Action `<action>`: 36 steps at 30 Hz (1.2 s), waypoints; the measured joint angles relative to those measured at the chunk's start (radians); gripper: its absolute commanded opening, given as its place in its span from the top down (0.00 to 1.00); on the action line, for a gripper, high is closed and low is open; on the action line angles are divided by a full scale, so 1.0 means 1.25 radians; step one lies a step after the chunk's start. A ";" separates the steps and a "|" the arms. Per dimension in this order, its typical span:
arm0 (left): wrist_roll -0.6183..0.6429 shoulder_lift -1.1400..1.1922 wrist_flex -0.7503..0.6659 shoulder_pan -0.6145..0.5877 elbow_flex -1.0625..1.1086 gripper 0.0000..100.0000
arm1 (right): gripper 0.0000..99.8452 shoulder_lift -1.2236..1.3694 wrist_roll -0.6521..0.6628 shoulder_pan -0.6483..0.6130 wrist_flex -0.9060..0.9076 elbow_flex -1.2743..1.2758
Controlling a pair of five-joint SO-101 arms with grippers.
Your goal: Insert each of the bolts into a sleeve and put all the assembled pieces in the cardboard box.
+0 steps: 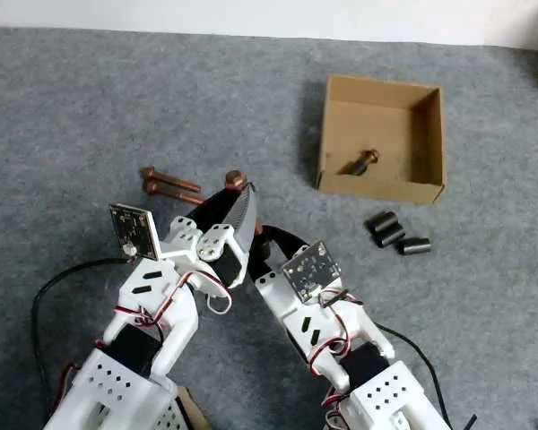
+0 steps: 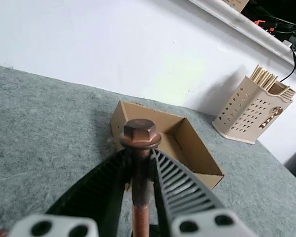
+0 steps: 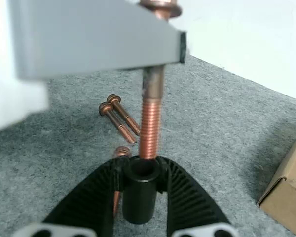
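Copper-coloured loose bolts (image 1: 170, 185), two of them, lie side by side on the grey felt table (image 1: 72, 107), out to the left of my arms. Next along, my left fingers (image 2: 140, 155) are pinching a third bolt (image 2: 140, 134) by its shank just under the hexagonal head. The head stands clear above my ribbed black tips, and the threaded end points towards my other arm.

That end meets the open mouth of a black sleeve (image 3: 139, 195), which my right fingers (image 3: 140, 170) grip on both sides. I cannot tell whether the thread has gone inside. A further bolt (image 3: 121, 151) lies on the table just behind my right fingers.

To the right of both arms sits the cardboard box (image 1: 377, 188), open at the top, with one assembled piece (image 1: 363, 163) lying on its floor near the front wall. Three spare sleeves (image 1: 394, 233) rest on the table close together, just in front of the box's right corner. Beyond the box, against the white wall, stands a pale perforated holder (image 2: 254, 111) full of sticks.
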 measured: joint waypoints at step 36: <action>0.005 -0.113 -0.011 -0.107 -0.032 0.99 | 0.99 -0.001 0.045 -0.034 -0.124 0.001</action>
